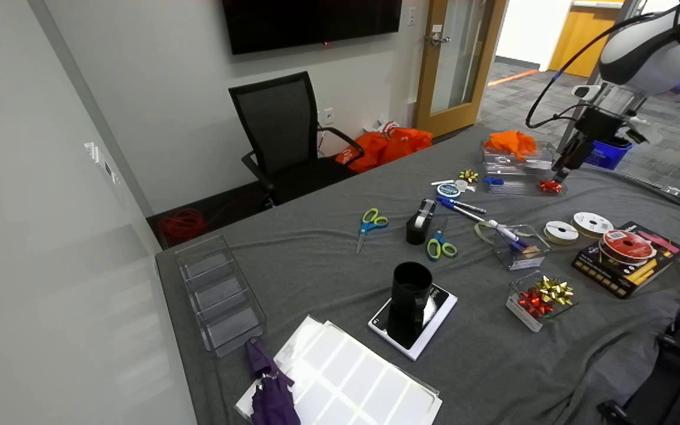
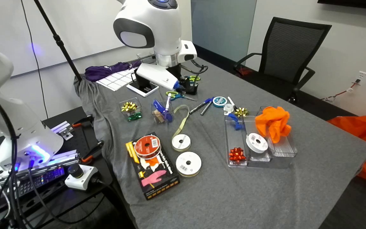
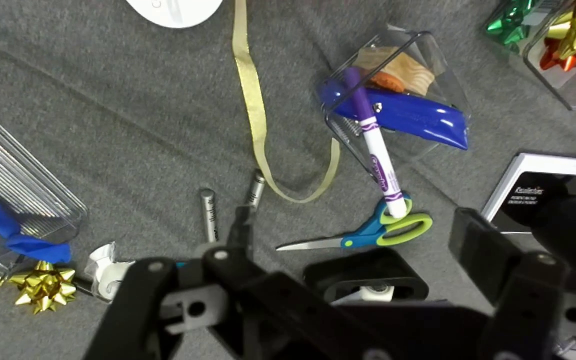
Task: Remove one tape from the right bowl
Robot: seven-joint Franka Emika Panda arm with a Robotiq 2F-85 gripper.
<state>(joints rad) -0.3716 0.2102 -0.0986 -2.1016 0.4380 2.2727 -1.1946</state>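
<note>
A white robot arm (image 2: 164,35) reaches over a grey-clothed table (image 2: 233,197). Its black gripper (image 3: 360,235) hangs in the air above the tabletop, jaws spread wide apart and holding nothing. In the wrist view, a pair of blue-and-green scissors (image 3: 360,239) and a black desk tape dispenser (image 3: 365,261) appear on the table below.

The small white roll of tape (image 2: 228,108) lies on the table in both exterior views, partly wrapped in clear plastic, just beside a gold gift bow (image 2: 241,112). A round blue-and-white disc (image 2: 220,101) is close by.

In an exterior view, a stepped clear plastic tray (image 2: 237,140) stands on the right, slightly nearer than the roll. A crumpled blue item (image 2: 236,122) lies at the tray's far left and a red gift bow (image 2: 237,154) at its near left. A white ribbon spool (image 2: 260,145) sits in the middle, and orange cloth (image 2: 272,122) is bunched at the far right.

Near and left, a red ribbon spool (image 2: 147,146) rests on a black printed box (image 2: 160,183). Two more white spools (image 2: 188,163) lie just to the box's right; a gold ribbon strip (image 2: 183,124) trails away from the farther one.
</note>
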